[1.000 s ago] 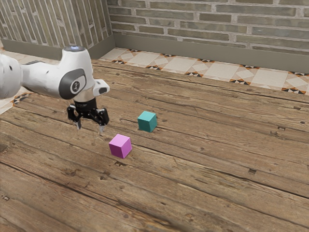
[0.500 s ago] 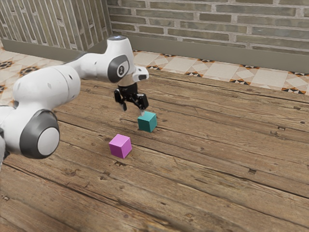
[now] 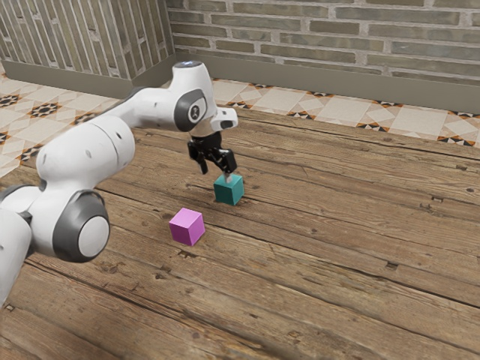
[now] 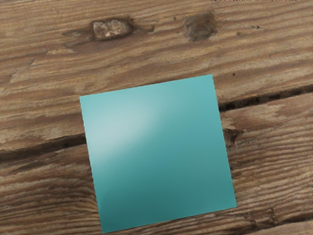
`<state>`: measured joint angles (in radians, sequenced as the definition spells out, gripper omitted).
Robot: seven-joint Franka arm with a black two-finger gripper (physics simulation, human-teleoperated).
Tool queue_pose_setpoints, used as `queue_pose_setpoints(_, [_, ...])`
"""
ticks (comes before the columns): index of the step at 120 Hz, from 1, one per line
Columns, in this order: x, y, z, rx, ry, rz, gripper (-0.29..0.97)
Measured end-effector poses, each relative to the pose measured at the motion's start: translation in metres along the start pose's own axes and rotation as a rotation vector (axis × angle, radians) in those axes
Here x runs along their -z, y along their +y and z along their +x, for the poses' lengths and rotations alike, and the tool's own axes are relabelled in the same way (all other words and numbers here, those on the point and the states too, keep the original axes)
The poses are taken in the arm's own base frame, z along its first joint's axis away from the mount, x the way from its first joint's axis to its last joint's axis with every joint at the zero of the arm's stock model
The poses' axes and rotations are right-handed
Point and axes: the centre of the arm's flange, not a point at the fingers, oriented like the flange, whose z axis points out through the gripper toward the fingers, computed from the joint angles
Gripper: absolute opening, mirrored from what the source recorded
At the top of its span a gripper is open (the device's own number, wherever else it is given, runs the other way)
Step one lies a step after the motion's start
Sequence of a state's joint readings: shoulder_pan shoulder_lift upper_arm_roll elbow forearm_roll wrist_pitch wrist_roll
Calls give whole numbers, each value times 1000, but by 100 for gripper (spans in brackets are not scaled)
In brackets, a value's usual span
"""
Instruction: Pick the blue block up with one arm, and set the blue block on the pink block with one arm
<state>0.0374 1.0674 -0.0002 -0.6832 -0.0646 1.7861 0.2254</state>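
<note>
The blue block (image 3: 229, 190), teal in colour, rests on the wooden table (image 3: 337, 247). The pink block (image 3: 187, 226) lies a short way nearer the front, toward the exterior view's left. My gripper (image 3: 217, 171) hovers just above the blue block, slightly toward its left, open with nothing between its fingers. Seen from the wrist, the blue block's top face (image 4: 156, 154) lies directly under my hand on the planks.
A brick wall (image 3: 322, 34) and a tiled floor strip (image 3: 337, 109) run behind the table. My white arm (image 3: 90, 157) stretches in from the exterior view's left, above the table behind the pink block.
My gripper has travelled from beside the pink block toward the exterior view's right and back, and now hangs lower over the blue block. Both blocks are unmoved.
</note>
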Motion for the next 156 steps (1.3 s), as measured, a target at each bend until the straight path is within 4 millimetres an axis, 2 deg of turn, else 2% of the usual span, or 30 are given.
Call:
queue_pose_setpoints(22, [-13, 0, 4, 18, 18, -7, 68])
queue_pose_setpoints(59, [-15, -2, 14, 35, 88, 5, 68])
queue_pose_setpoints(128, [-45, -2, 16, 49, 89, -11, 67])
queue_pose_setpoints(156, [-51, -2, 16, 52, 90, -14, 67])
